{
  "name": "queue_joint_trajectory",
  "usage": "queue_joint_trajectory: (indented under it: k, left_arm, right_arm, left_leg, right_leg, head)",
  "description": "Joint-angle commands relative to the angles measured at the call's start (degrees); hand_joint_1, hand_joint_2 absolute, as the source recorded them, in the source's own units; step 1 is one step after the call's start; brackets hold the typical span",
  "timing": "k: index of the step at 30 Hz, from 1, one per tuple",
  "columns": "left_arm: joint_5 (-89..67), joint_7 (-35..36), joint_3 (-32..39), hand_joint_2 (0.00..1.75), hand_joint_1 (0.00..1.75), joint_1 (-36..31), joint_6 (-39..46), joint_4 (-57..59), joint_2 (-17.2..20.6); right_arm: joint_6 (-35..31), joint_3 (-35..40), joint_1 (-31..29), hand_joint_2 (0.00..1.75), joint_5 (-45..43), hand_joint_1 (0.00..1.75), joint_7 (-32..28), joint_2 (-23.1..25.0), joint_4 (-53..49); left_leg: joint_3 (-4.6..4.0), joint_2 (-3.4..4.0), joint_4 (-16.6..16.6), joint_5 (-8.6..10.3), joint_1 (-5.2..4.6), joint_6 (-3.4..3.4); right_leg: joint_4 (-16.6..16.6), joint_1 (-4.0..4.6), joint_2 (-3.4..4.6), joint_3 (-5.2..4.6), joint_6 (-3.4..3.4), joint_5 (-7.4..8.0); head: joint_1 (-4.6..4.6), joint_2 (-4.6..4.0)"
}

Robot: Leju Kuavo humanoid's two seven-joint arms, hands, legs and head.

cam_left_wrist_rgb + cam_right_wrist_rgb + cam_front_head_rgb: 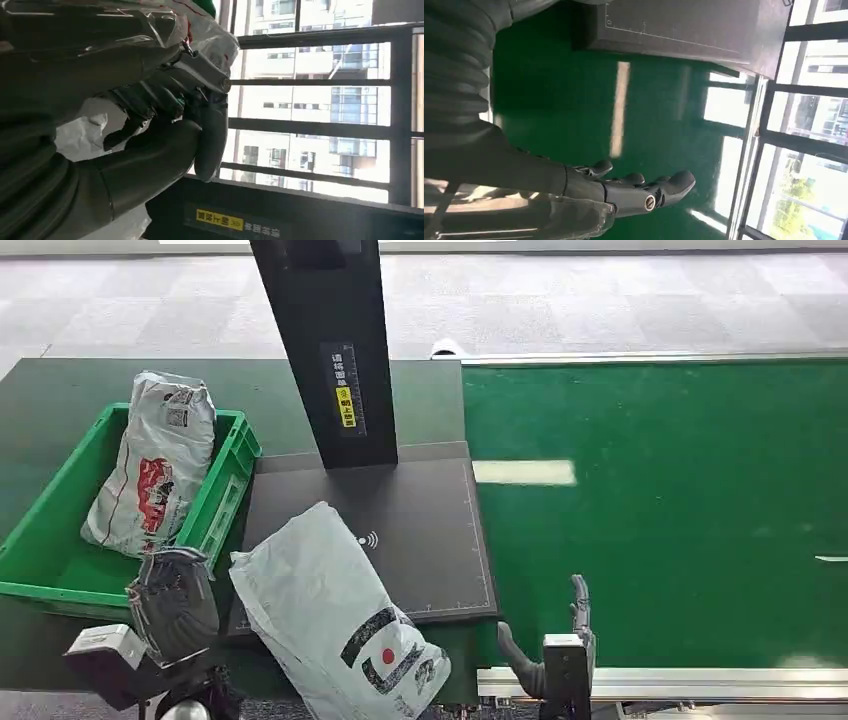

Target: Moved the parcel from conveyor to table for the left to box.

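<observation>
Your parcel (335, 625) now lies on the worktop, partly on the dark mat (420, 530) and partly hanging toward the robot's near edge, off the green conveyor (660, 490). Its long axis runs on a diagonal, from the upper end near the mat's middle down toward the printed end close to the robot's body. Your left hand (175, 602) sits just beside the parcel's upper left flank, between it and the green box (40, 570), so the left is clearly the nearer hand and the box lies on its far side. In the left wrist view its fingers (207, 130) look curled against crinkled plastic, but you cannot tell whether they actually grip the bag or only press on it. Your right hand (560, 640) hangs well apart over the belt's near edge, fingers stretched straight and holding nothing. One white bag (155, 465) already leans in the box, so I judge the next lift goes leftward, across the box's near wall.
</observation>
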Motion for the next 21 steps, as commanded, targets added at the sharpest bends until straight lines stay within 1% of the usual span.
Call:
queue_joint_trajectory:
  k: [1,2,3,4,8,9,10,12,14,18,20,21]
  left_arm:
    - [-6.31,3.08,-1.87,1.75,1.75,0.25,-0.71,-3.35,2.78]
    - [-9.27,5.65,-2.99,1.75,0.93,-0.16,-2.55,-3.04,4.03]
    - [-14.11,9.16,-4.52,1.75,0.0,-0.8,-4.89,-2.6,5.61]
    - [-16.99,10.71,-4.47,1.75,0.0,-0.78,-7.68,-3.15,5.56]
    - [-16.99,10.71,-4.47,1.75,0.0,-0.78,-7.68,-3.15,5.56]
    - [-20.22,12.55,-5.12,1.75,0.0,-0.79,-11.43,-3.5,6.27]
    - [-21.39,13.23,-5.37,1.75,0.0,-0.77,-12.93,-3.61,6.46]
    - [-27.68,15.97,-6.0,1.75,0.0,-0.25,-19.8,-4.35,7.27]
    - [-28.96,16.59,-6.38,1.75,0.0,0.0,-21.38,-4.36,7.42]
    - [-34.19,19.83,-8.09,1.75,0.0,-0.33,-27.23,-2.3,8.3]
    - [-34.73,20.1,-8.31,1.75,0.0,-0.36,-28.22,-1.85,8.16]
    - [-36.11,20.77,-9.42,1.75,0.0,-0.78,-30.01,-0.43,8.36]
  right_arm:
    - [1.37,-3.68,-0.16,1.75,1.05,0.0,-0.2,1.28,1.23]
    - [1.53,-3.9,0.02,1.75,1.19,0.0,-0.16,1.36,1.03]
    - [1.78,-4.01,0.19,1.75,1.3,0.0,-0.1,1.32,0.71]
    - [2.41,-4.31,0.37,1.75,1.55,0.0,-0.06,1.33,0.31]
    - [2.41,-4.31,0.37,1.75,1.55,0.0,-0.06,1.33,0.31]
    - [3.08,-4.58,0.35,1.75,1.86,0.0,0.1,1.46,0.14]
    - [3.29,-4.65,0.35,1.75,2.05,0.0,0.12,1.53,0.07]
    - [4.48,-5.78,0.49,1.75,3.81,0.0,0.72,3.55,-0.95]
    - [4.67,-5.88,0.4,1.75,4.26,0.0,0.9,3.76,-1.08]
    - [5.41,-6.43,0.52,1.75,4.66,0.0,0.83,3.75,-0.99]
    - [5.5,-6.54,0.56,1.75,4.69,0.0,0.75,3.78,-0.97]
    - [5.65,-6.7,0.76,1.75,4.7,0.0,0.6,3.82,-1.04]
  left_leg:
    - [0.08,0.01,-0.05,0.0,-0.02,0.05]
    - [0.11,-0.01,-0.07,0.01,-0.03,0.06]
    - [0.08,-0.01,-0.06,0.02,-0.02,0.04]
    - [0.12,-0.02,-0.1,0.03,-0.03,0.05]
    - [0.07,-0.02,-0.04,0.01,-0.03,0.05]
    - [0.14,0.02,-0.08,0.01,-0.03,0.07]
    - [0.1,0.01,-0.05,0.01,-0.03,0.05]
    - [0.13,-0.01,-0.07,0.0,-0.03,0.05]
    - [0.08,-0.02,-0.03,0.0,-0.03,0.03]
    - [0.16,0.06,-0.09,0.0,-0.03,0.06]
    - [0.17,-0.07,-0.12,0.04,-0.05,0.07]
    - [0.12,-0.09,-0.08,0.03,-0.04,0.06]
  right_leg:
    - [-0.04,0.0,-0.11,0.09,-0.04,-0.01]
    - [-0.05,0.0,-0.13,0.12,-0.05,-0.02]
    - [-0.05,0.0,-0.11,0.09,-0.04,-0.01]
    - [-0.07,0.0,-0.16,0.14,-0.06,-0.01]
    - [-0.02,0.0,-0.13,0.07,-0.04,-0.01]
    - [-0.06,0.01,-0.14,0.13,-0.07,-0.01]
    - [-0.04,-0.01,-0.11,0.09,-0.04,-0.02]
    - [-0.04,0.0,-0.15,0.12,-0.06,-0.03]
    - [0.0,-0.01,-0.09,0.06,-0.04,-0.03]
    - [-0.07,0.0,-0.09,0.14,-0.05,-0.01]
    - [-0.09,-0.01,-0.22,0.18,-0.05,-0.02]
    - [-0.06,-0.01,-0.19,0.13,-0.04,-0.02]
  head:
    - [0.0,0.0]
    - [0.0,0.0]
    - [0.0,0.0]
    - [-0.02,0.0]
    - [0.0,0.0]
    - [0.0,0.0]
    - [0.0,0.0]
    - [0.0,0.0]
    - [0.0,0.0]
    - [0.0,0.0]
    - [0.0,0.0]
    - [0.0,0.0]
